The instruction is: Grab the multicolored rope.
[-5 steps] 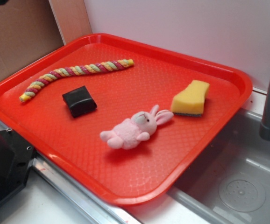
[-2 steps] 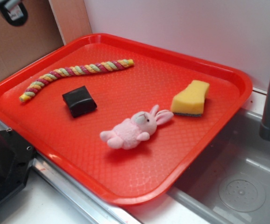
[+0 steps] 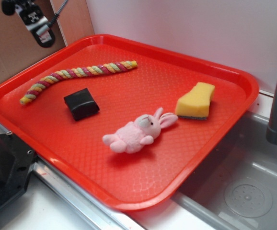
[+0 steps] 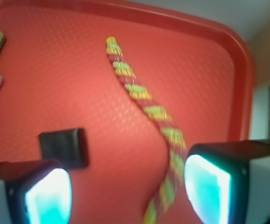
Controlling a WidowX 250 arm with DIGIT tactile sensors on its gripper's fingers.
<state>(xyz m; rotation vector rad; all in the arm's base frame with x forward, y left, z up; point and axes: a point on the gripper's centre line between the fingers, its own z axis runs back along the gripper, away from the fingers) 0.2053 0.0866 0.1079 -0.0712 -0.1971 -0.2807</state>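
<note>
**Approach under way, rope not yet gripped**

From my seat, the gripper (image 3: 41,34) hangs high over the far left corner of the red tray (image 3: 215,129), well above anything on it. On the wrist view the jaws stand wide apart with only tray surface and part of the rope showing below between them, so I have them open and empty.

The multicolored rope (image 3: 76,74) lies flat on the tray along its far left side, gently curved, one end near the left rim and the other reaching toward the middle of the back edge. In the wrist view the rope (image 4: 146,105) runs down toward the right-hand finger (image 4: 209,184), its near end passing just inside that finger rather than centred in the gap.

The other things sit apart from it: a black block (image 3: 81,103) just beside the rope's middle, a pink plush bunny (image 3: 136,133) nearer the centre, a yellow sponge (image 3: 196,100) to the right.

By my reckoning, nothing of the grab itself is done. What is left: shift so the rope sits midway between the jaws, descend to the tray, close, and lift. The black block lies close enough that I would watch the left-hand finger (image 4: 44,196) on the way down.
</note>
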